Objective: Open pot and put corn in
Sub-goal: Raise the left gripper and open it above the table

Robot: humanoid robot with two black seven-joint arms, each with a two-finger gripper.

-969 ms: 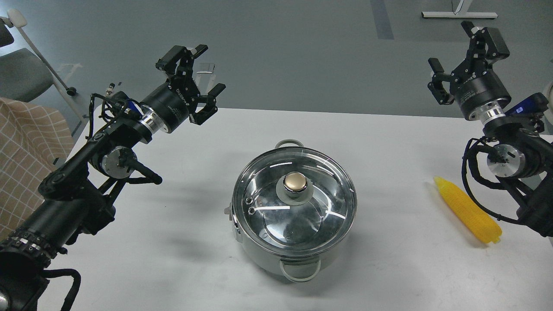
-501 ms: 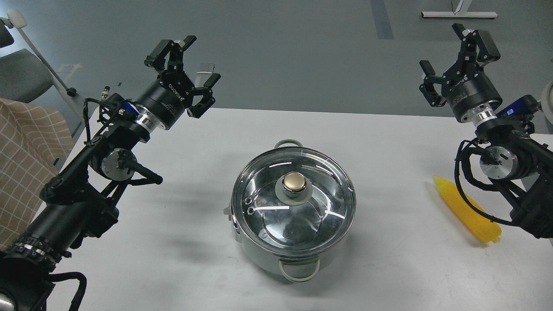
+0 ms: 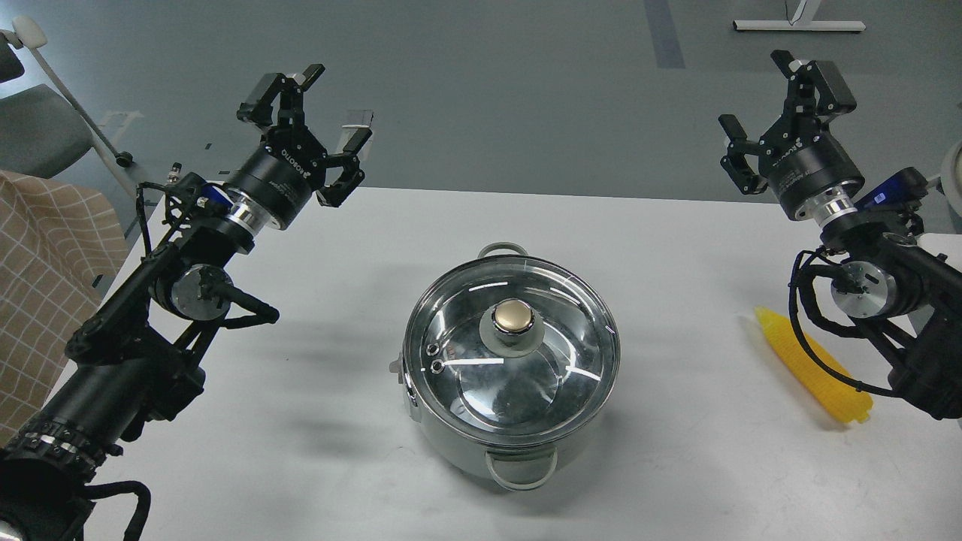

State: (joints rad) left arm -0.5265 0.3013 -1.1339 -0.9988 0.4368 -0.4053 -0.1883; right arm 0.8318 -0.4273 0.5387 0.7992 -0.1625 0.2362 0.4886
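Note:
The shiny steel pot (image 3: 451, 439) stands mid-table, closed by a round glass lid (image 3: 556, 338) with a gold knob (image 3: 513, 317). The yellow corn (image 3: 815, 368) lies on the table at the right, tip pointing away, partly crossed by my right arm's cable. My left gripper (image 3: 312, 109) is open and empty, held high over the table's far left edge, well away from the pot. My right gripper (image 3: 774, 101) is open and empty, raised above the far right edge, beyond the corn.
The white table (image 3: 301, 451) ends along its far edge near both grippers. A chair with a checked beige cloth (image 3: 45, 263) stands at the left. Grey floor lies beyond, with a white stand base (image 3: 797, 25) at top right.

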